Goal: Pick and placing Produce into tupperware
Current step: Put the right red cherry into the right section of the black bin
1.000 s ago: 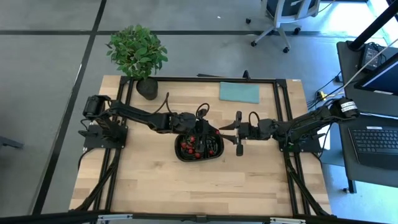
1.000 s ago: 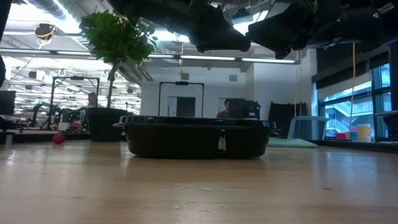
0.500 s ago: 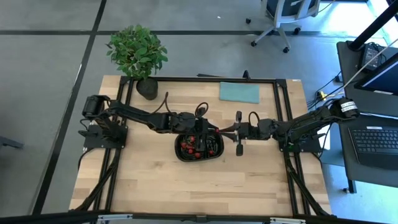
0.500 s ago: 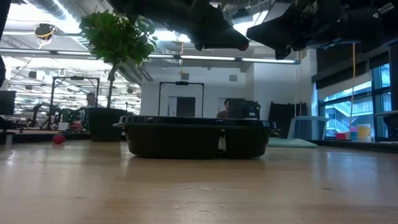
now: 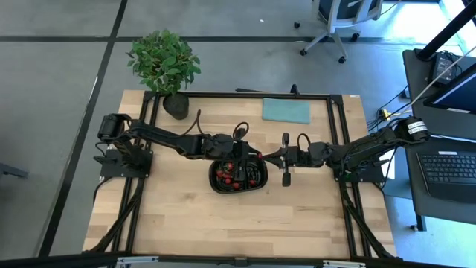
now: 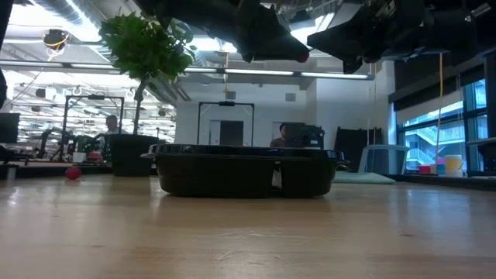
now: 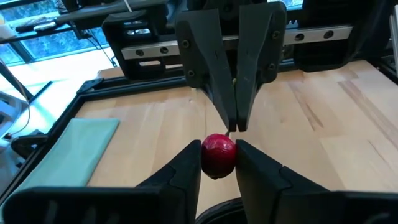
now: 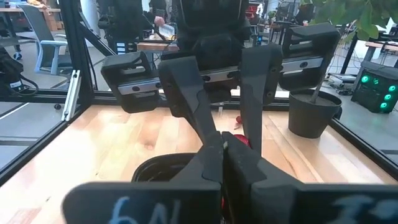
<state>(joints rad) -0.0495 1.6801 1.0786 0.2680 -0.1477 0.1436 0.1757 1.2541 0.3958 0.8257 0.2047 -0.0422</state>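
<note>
Left tool (image 7: 219, 163) clamped a red berry (image 7: 218, 156) between its fingertips, hovering above the right end of the black tupperware (image 5: 238, 176) at mid-surface (image 5: 223, 223). Facing it tip to tip, the right tool (image 7: 234, 124) had its fingers pressed together on the berry's thin stem, while more produce (image 5: 232, 173) sat in the tray.

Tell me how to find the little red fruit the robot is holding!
Find the black tray in the middle of the wooden table. Just above its right end, the two grippers meet tip to tip. The fruit is the round red piece pinched in the left gripper, held in the air, not lying in the tray like the others.
</note>
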